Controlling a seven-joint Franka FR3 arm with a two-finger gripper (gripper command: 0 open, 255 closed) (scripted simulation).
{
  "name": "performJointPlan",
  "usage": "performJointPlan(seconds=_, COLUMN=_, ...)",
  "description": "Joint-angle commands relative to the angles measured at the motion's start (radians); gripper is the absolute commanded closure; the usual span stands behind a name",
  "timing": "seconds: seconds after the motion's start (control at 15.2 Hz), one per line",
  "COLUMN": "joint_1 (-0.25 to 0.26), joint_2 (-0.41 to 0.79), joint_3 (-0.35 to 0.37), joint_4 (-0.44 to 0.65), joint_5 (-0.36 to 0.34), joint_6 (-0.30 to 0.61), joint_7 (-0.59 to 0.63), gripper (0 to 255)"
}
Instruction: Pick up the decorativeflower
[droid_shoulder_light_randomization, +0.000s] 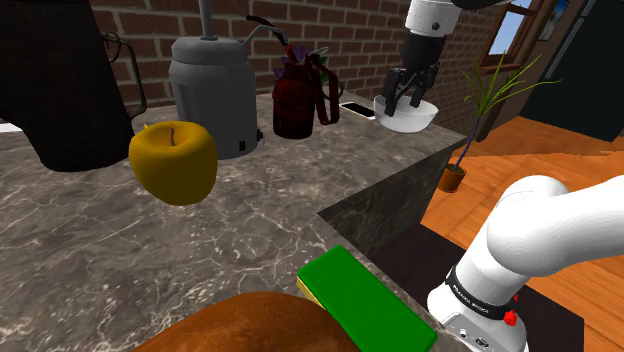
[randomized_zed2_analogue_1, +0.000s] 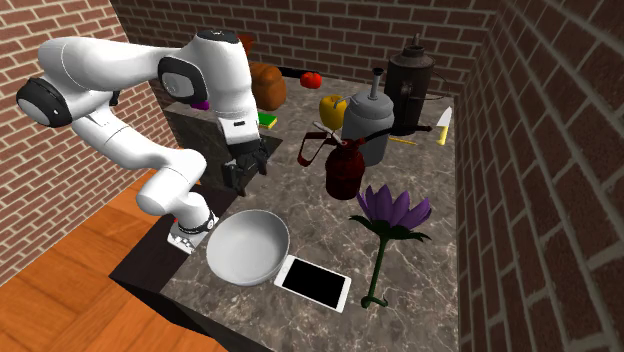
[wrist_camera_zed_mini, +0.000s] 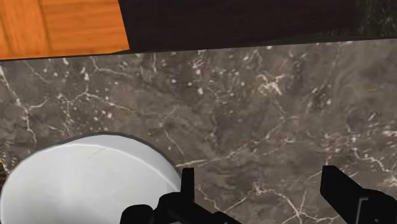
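The flower (randomized_zed2_analogue_1: 392, 212) is a showy artificial thing: a head of purple petals over green leaves, on a long thin green stem that ends in a small foot near the edge of the marble tabletop (randomized_zed2_analogue_1: 440, 262). From the second exterior view I can't say for sure whether it stands on that foot or lies flat. It looks light, so weight shouldn't trouble the arm. The petals and leaves look too thin to take a squeeze, though, and I'd expect them to bend or slip out. The stem seems the sensible place to take hold, somewhere around its middle, below the leaves. It's narrow, so the fingers would have to close nearly all the way, and a top-heavy bloom may swing once lifted. The claw (randomized_zed2_analogue_1: 243, 178) isn't near it. It hangs over the tabletop with its two black fingers (wrist_camera_zed_mini: 186, 186) spread apart and nothing between them, bare marble below. A white bowl (randomized_zed2_analogue_1: 222, 262) sits just beside it. In the second exterior view the flower is well off to the claw's right, past the bowl and a flat black-screened phone (randomized_zed2_analogue_1: 313, 282), toward the brick wall. A dark red oil can (randomized_zed2_analogue_1: 343, 166) stands close behind the bloom. To my eye a reach for the stem from the bowl side would steer clear of it.
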Motion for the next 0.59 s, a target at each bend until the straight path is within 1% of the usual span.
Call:
performJointPlan(seconds=0.0, joint_1=0.000, joint_2=0.000, joint_3=0.000, joint_4=0.000, joint_5=0.000, joint_6=0.000, joint_7=0.000, gripper=0)
performJointPlan(seconds=0.26, joint_1=-0.008, joint_2=0.128, joint_3=-0.059, joint_4=0.061, joint_5=-0.018, joint_6=0.092, joint_7=-0.057, gripper=0)
performJointPlan(seconds=0.53, joint_1=-0.011, joint_2=0.262, joint_3=-0.114, joint_4=0.143, joint_5=-0.018, joint_6=0.170, joint_7=-0.116, gripper=0)
